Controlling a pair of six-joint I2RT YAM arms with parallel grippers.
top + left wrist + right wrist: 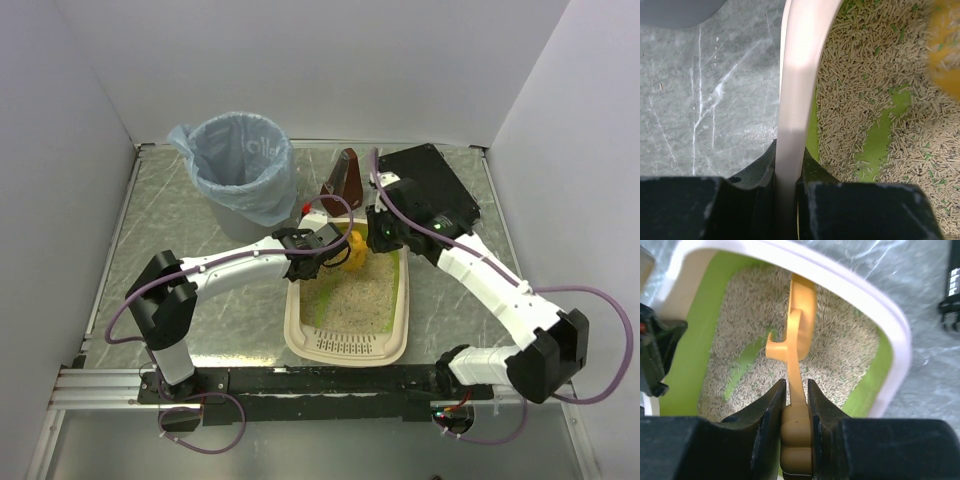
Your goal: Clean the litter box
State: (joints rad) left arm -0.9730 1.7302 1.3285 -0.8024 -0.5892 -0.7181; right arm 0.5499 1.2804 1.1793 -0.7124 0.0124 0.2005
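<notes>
The cream litter box lies at the table's middle, with pellet litter and bare lime-green floor patches. My left gripper is shut on its left rim near the far end; the rim runs up between the jaws, with litter to the right. My right gripper is shut on the handle of an orange scoop. In the right wrist view the scoop reaches from the gripper down over the litter inside the box.
A round bin lined with a blue bag stands at the back left, close to the box's far left corner. A flat black case lies at the back right. A brown upright object stands between them.
</notes>
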